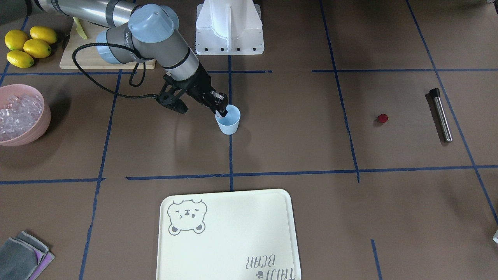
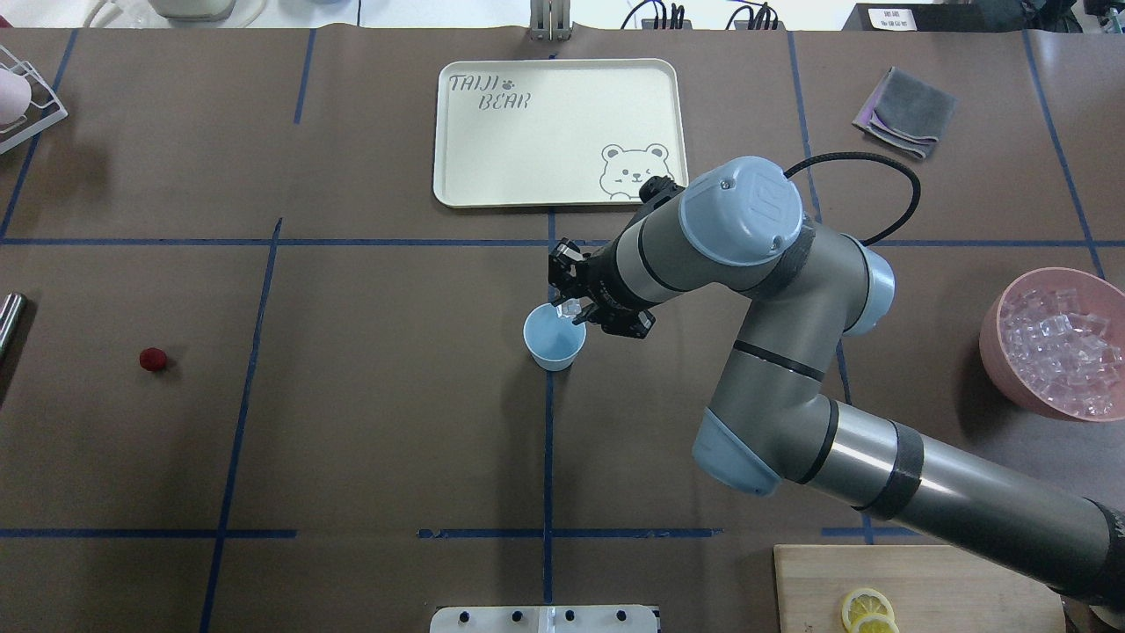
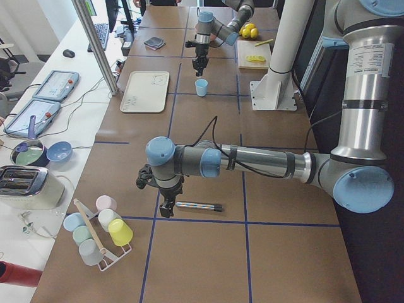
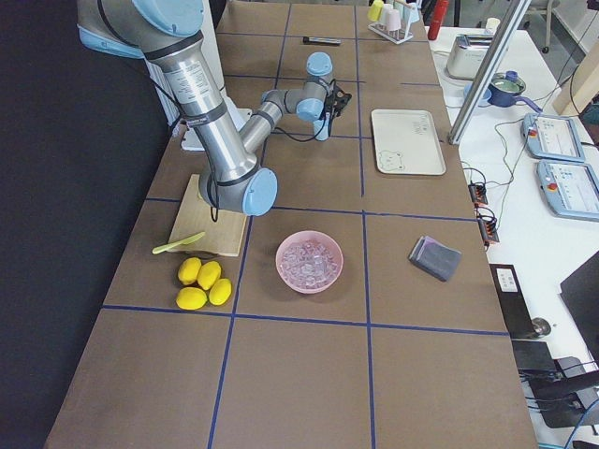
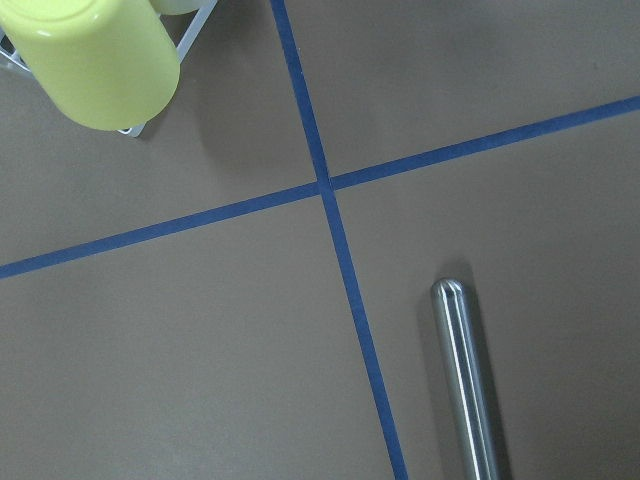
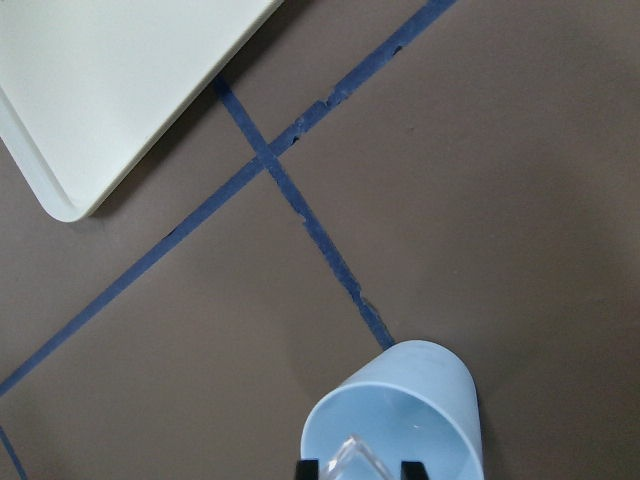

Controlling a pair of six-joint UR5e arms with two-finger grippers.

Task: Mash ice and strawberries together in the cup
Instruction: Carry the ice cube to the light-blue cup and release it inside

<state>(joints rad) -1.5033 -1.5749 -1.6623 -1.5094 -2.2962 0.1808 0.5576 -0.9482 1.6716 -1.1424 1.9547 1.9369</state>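
The pale blue cup [image 2: 554, 338] stands upright at the table's middle, on a blue tape line. My right gripper [image 2: 571, 306] hangs over its rim, shut on one clear ice cube [image 6: 350, 460], which shows between the black fingertips above the cup [image 6: 395, 420]. More ice [image 1: 17, 112] fills the pink bowl [image 2: 997, 352]. A single red strawberry [image 1: 383, 118] lies on the table, far from the cup. My left gripper [image 3: 165, 208] hovers by a steel muddler [image 3: 197, 206]; it is open.
A cream bear tray [image 1: 229, 233] lies beyond the cup. Lemons [image 1: 29, 46] and a wooden board [image 1: 78, 58] sit by the robot's base. A grey cloth [image 1: 23, 256] is at a corner. A rack with a yellow cup [image 5: 95, 55] stands near the muddler [image 5: 465, 380].
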